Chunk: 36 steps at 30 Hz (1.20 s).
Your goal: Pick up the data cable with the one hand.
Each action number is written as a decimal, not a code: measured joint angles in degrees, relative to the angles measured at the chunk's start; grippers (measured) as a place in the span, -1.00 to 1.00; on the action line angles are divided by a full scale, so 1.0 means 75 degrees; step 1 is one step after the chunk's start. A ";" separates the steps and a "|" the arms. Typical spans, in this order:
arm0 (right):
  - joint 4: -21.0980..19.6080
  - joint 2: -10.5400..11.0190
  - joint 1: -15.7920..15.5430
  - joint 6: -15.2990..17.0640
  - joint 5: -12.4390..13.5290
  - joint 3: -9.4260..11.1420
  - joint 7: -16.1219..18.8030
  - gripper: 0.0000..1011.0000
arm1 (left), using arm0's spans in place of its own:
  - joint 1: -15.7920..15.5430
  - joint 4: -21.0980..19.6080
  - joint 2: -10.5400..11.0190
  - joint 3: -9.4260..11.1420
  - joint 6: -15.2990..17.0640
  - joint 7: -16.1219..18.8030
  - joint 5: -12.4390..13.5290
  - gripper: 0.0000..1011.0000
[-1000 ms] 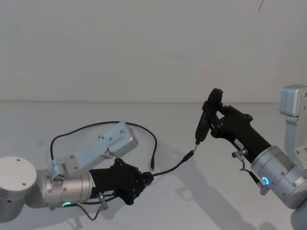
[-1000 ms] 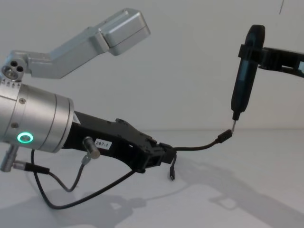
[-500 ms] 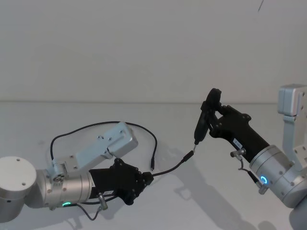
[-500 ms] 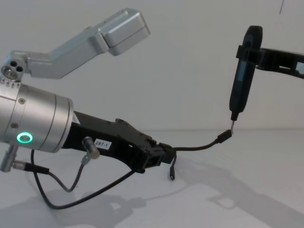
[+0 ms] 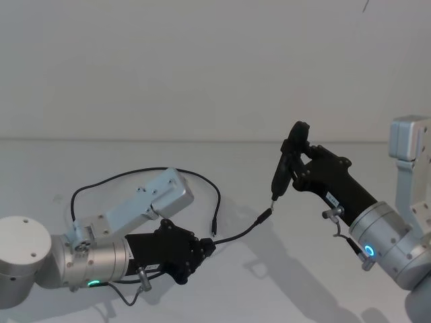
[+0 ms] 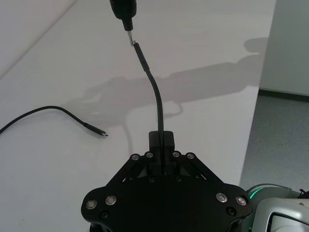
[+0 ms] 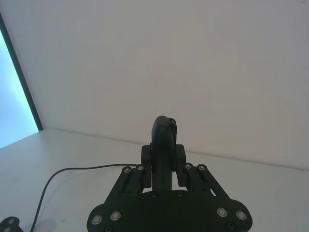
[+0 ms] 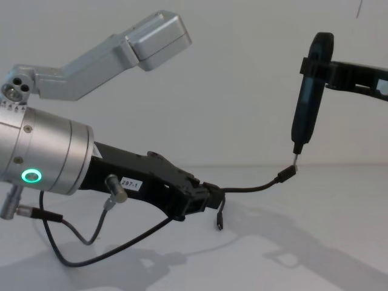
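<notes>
The data cable [image 5: 237, 236] is a thin black cord. My left gripper [image 5: 209, 247] is shut on it a short way from one plug [image 5: 267, 217], which sticks out and up in the air. The rest of the cable loops behind the left arm, and its other plug [image 5: 213, 233] lies on the table. In the left wrist view the left gripper [image 6: 161, 140] pinches the cable [image 6: 155, 94]. My right gripper [image 5: 299, 172] is shut on a slim black pen-like tool [image 5: 286, 167]. The tool's metal tip [image 8: 296, 154] sits right at the raised plug [image 8: 287, 174].
The white table [image 5: 323, 282] is bare around both arms, and a plain white wall stands behind it. A silver link [image 5: 151, 198] of the left arm lies over the cable loop. The table's right edge [image 6: 251, 125] drops to a grey floor.
The right gripper and its tool have drifted slightly left, toward the raised plug. The left arm has not moved and still holds the cable.
</notes>
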 joint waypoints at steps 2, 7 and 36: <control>-0.0009 -0.0001 -0.0013 -0.0007 0.0002 -0.0004 0.0006 -0.45 | 0.0000 0.0000 0.0000 0.0000 0.0000 0.0000 0.0000 -0.93; -0.0040 -0.0001 -0.0049 -0.0019 0.0036 -0.0015 0.0030 -0.45 | 0.0000 0.0000 0.0000 0.0000 0.0000 0.0000 0.0000 -0.93; -0.0104 0.0060 -0.0128 -0.0084 0.0216 -0.0049 0.0092 -0.45 | 0.0000 0.0000 -0.0001 0.0000 0.0001 0.0000 0.0000 -0.93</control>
